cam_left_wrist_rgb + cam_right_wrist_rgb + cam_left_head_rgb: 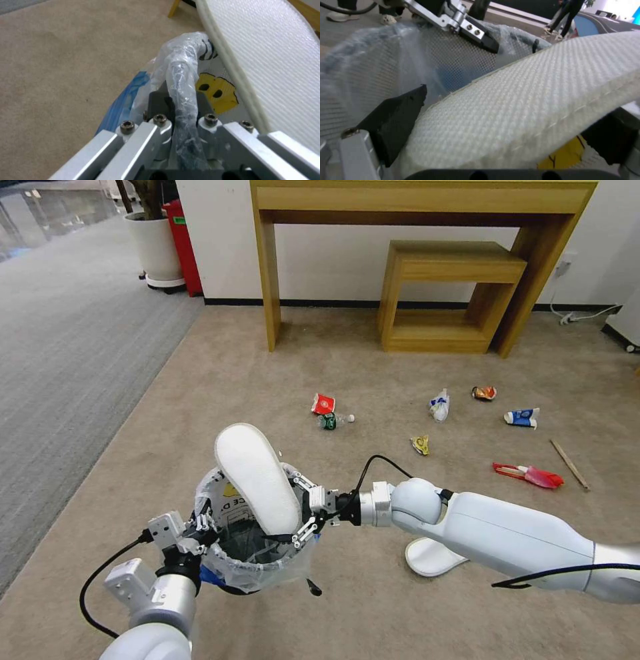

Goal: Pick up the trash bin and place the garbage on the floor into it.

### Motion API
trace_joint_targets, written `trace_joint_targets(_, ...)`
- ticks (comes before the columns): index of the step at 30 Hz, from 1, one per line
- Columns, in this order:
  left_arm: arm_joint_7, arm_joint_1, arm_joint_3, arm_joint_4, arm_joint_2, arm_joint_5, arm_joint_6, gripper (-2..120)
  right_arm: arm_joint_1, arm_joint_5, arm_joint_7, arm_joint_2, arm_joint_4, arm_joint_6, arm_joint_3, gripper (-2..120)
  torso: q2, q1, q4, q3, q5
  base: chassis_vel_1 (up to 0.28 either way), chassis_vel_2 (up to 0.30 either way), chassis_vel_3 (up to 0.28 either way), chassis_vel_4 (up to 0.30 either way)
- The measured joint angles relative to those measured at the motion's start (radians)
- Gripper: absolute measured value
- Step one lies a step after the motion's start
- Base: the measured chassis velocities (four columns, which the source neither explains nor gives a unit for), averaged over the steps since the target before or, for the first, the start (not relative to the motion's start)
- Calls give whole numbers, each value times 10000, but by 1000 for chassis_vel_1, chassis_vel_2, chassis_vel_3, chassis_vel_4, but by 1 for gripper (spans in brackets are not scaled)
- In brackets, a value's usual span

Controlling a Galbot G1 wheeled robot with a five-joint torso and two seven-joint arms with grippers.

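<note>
The small round dark-blue trash bin (pixel 257 553), lined with a clear plastic bag printed with black letters and a yellow face, was held off the beige short-pile carpet (pixel 200 400) by the left gripper (pixel 200 533). In the left wrist view its fingers (pixel 156 100) were clamped together on the bag-wrapped rim.

One white woven slipper (pixel 257 480) stood toe-up in the bin, its lower end inside and its upper part projecting well above the rim. The right gripper (pixel 312 513) was at the bin's right edge. In the right wrist view its black pads (pixel 398 117) stood apart on either side of the slipper; they had let go of it.

Judged progress: bin pickup complete; first slipper nearly deposited. Remaining on the carpet: the second white slipper (pixel 433 557) beside the right arm, a red paper cup (pixel 323 403), a small bottle (pixel 333 421), a blue-white carton (pixel 522 417), a white crumpled wrapper (pixel 439 405), an orange wrapper (pixel 484 393), a yellow wrapper (pixel 421 445), a red packet (pixel 530 474) and a wooden stick (pixel 569 464).
</note>
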State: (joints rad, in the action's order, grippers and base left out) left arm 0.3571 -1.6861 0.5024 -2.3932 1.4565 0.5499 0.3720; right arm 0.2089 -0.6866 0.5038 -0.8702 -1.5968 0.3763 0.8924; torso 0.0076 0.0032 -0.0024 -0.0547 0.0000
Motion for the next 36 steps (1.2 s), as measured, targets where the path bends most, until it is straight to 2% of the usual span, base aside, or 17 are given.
trace_joint_targets(9,-41,-76,-88,-31,-113,-73,-9,3,-123,178,-40,-214,161,-66,208,100,0,-1,0,0,0,0,0,0,0)
trace_joint_targets(22,16,146,-34,49,-226,171,-9,3,-721,155,317,-109,127,-115,684,100,0,-1,-1,0,0,0,0,0,0)
trace_joint_targets(30,18,261,-98,148,-215,173,-4,3,-1031,686,346,46,167,-209,524,100,0,-1,-1,0,0,0,0,0,0)
trace_joint_targets(36,18,335,-251,230,-167,114,12,3,-1268,1649,497,-14,325,-260,95,100,0,-1,0,0,0,0,0,0,0)
